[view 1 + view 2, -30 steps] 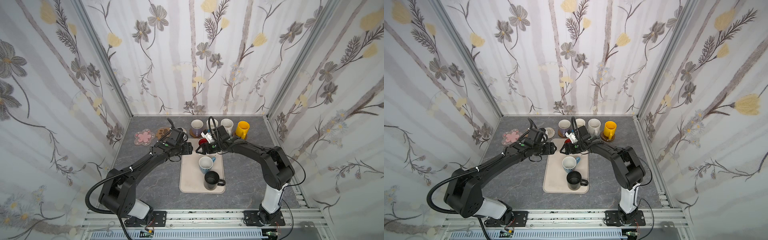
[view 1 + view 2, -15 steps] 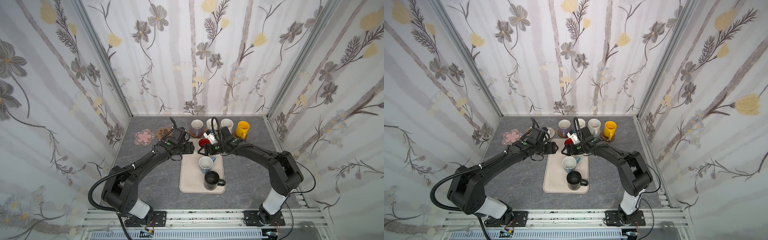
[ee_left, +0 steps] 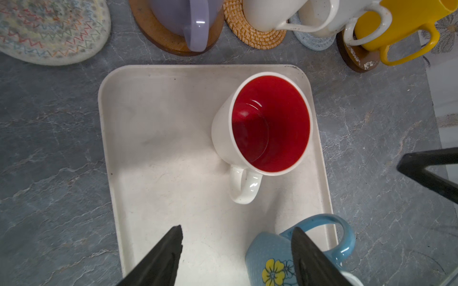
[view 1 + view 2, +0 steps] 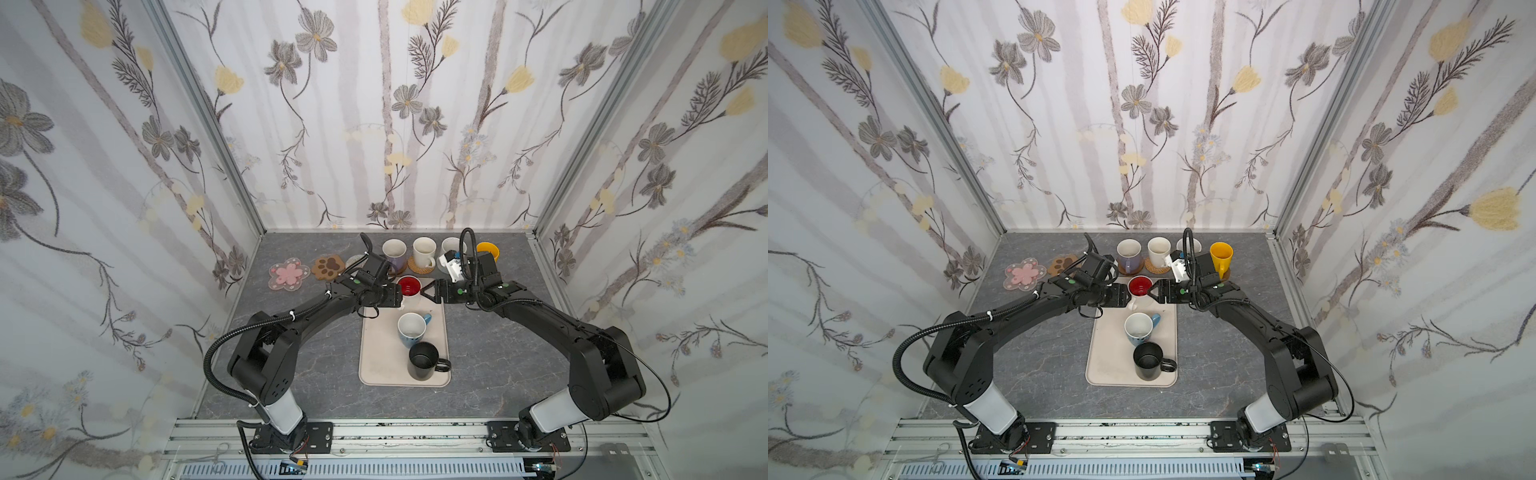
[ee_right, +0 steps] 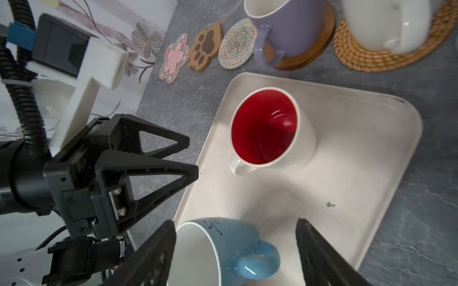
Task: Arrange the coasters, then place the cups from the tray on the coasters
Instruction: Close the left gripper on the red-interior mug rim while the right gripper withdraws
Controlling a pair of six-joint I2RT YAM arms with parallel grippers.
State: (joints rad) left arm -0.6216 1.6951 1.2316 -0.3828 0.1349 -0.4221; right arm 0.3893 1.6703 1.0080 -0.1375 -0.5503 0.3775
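Note:
The red-inside white cup (image 4: 409, 286) (image 4: 1139, 286) stands upright at the far end of the beige tray (image 4: 381, 365) (image 4: 1106, 365). My left gripper (image 4: 398, 296) (image 3: 236, 234) is open just left of it. My right gripper (image 4: 424, 291) (image 5: 235, 229) is open just right of it. Neither holds anything. The cup (image 3: 270, 123) (image 5: 267, 131) shows beyond both sets of fingers. A light blue cup (image 4: 411, 329) and a black cup (image 4: 424, 360) also stand on the tray. Lavender (image 4: 394, 252), cream (image 4: 424, 251) and yellow (image 4: 488, 249) cups sit on coasters at the back. The speckled white cup (image 4: 450, 245) is partly hidden.
Three bare coasters lie in the back row left of the cups: pink flower (image 4: 289, 273), brown paw (image 4: 328, 266), and crocheted round (image 5: 236, 44), partly under my left arm in both top views. Papered walls close the back and both sides.
My left gripper has moved right, up to the red-inside cup. My right gripper has moved right, from over the cup to beside it. The cups have not moved.

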